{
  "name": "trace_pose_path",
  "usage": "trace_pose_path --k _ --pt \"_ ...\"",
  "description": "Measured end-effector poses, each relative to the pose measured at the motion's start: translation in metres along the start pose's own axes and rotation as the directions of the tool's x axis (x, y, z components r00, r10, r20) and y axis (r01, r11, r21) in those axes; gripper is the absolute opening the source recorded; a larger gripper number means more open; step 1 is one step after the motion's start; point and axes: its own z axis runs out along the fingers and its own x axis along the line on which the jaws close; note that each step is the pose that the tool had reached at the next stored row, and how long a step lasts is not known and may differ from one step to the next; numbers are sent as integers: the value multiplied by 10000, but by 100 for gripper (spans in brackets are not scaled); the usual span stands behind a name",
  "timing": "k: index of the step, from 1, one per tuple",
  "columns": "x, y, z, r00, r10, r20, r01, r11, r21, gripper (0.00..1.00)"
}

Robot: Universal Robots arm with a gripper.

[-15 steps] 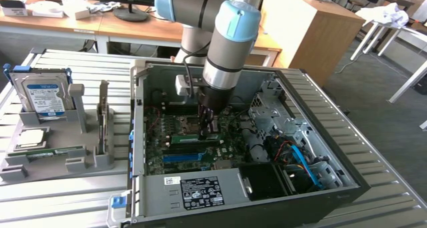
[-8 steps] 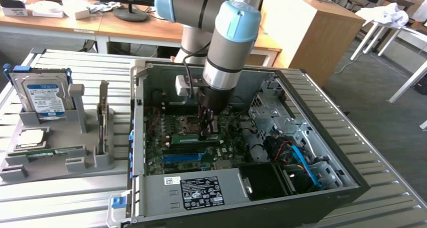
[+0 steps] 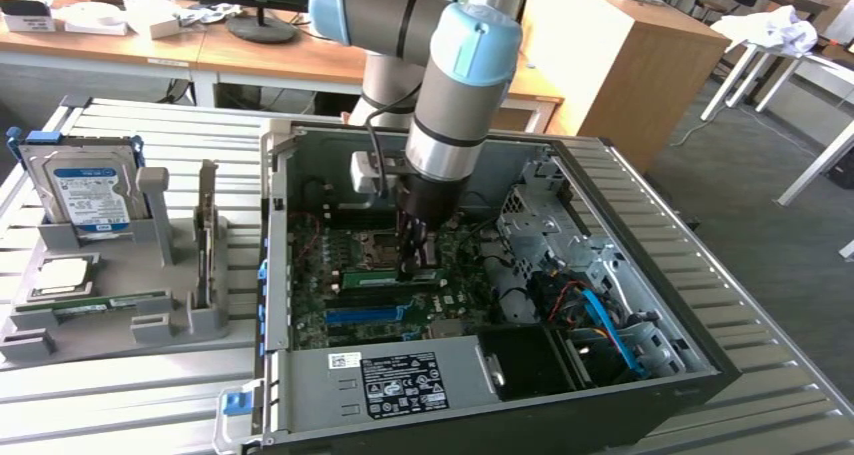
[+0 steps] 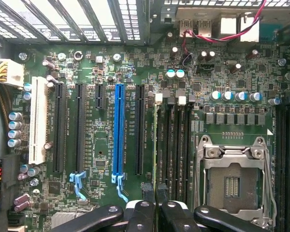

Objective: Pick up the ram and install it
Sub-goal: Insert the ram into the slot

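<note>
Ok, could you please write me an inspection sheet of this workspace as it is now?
Surface: slatted metal table, carrying an open computer case and a grey holder.
Job's things: the ram stands edge-on among the memory slots, beside the processor socket.
Clutter: hard drive, upright card and a green stick in the holder.
Grippers: gripper inside the case, shut on the ram.
Cables: red and black wires; blue cable.
Surroundings: wooden desks, monitor foot.
</note>
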Motion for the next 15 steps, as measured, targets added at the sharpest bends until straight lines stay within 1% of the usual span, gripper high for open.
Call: trace_pose_path --k 15 --pt "-1 9 24 10000 2 0 -2 10000 0 13"
